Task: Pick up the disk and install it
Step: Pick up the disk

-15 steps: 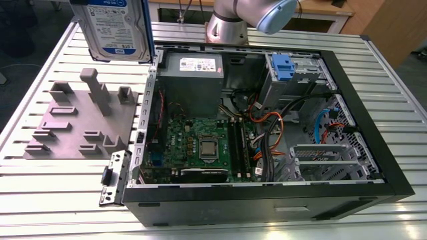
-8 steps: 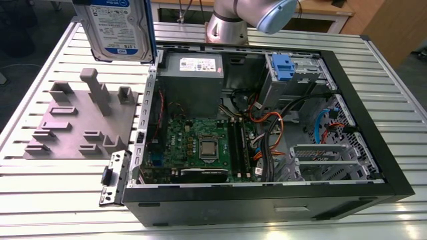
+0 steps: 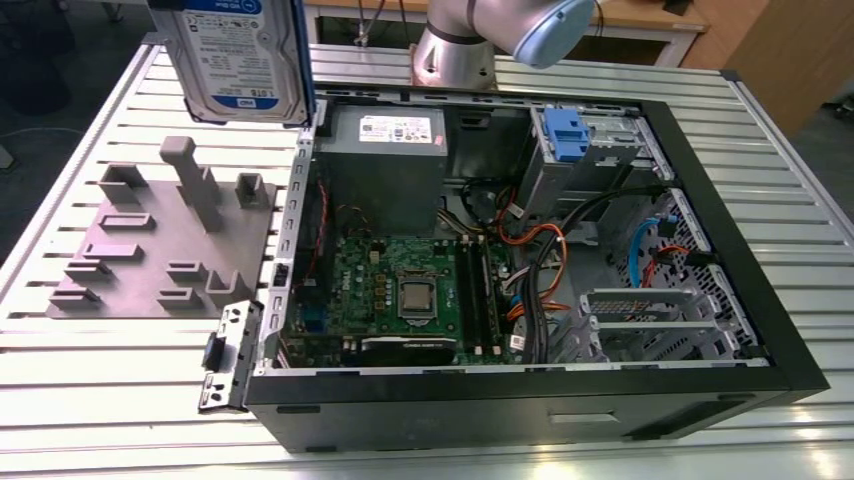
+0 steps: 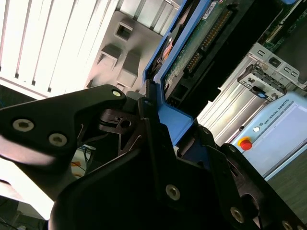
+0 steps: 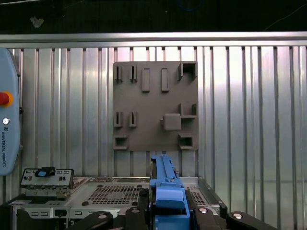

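Above the slatted metal table [image 3: 107, 400] we see the disk [image 3: 234, 55] lifted, the gripper [image 5: 168, 206] with jaws clamped on its blue rail.

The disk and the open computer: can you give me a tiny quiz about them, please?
1. True or false: the disk lies inside the computer case.
2. What is the gripper shut on? A the disk, B a screwdriver, C nothing.
3. Fill in: the grey fixture plate sits on the exterior view's ____ of the case.
Key: 1 false, it is held up outside the case; 2 A; 3 left.
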Controlling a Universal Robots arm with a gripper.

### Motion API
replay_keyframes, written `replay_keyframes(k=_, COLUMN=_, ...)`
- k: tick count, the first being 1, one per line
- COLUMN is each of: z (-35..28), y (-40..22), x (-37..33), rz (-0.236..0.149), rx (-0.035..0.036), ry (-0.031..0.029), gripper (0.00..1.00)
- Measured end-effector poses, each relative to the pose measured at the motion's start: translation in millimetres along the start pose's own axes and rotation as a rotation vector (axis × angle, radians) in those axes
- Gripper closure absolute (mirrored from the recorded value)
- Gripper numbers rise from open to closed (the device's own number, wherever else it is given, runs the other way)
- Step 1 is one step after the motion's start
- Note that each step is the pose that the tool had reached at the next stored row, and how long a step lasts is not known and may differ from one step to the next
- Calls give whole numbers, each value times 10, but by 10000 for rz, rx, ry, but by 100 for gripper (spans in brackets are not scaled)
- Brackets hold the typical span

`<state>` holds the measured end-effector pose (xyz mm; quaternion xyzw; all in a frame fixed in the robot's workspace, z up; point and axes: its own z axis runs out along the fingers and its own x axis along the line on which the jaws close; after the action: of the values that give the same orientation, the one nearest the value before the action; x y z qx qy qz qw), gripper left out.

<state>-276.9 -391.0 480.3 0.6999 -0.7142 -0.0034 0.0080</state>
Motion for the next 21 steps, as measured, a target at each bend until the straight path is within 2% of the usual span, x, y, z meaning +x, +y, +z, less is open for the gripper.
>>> replay_keyframes(k=7, z=-1, y=-85, x=-1, rz=0, rx=1, ry=0, gripper=64)
replay_keyframes(k=10, z=-1, y=-98, x=24, rz=0, rx=2, ry=-1, gripper=64)
replay_keyframes(k=15, z=0, y=-106, x=108, rz=0, rx=1, ry=0, gripper=64)
replay_keyframes(k=21, z=0, y=-133, x=116, rz=0, rx=1, ry=0, gripper=64)
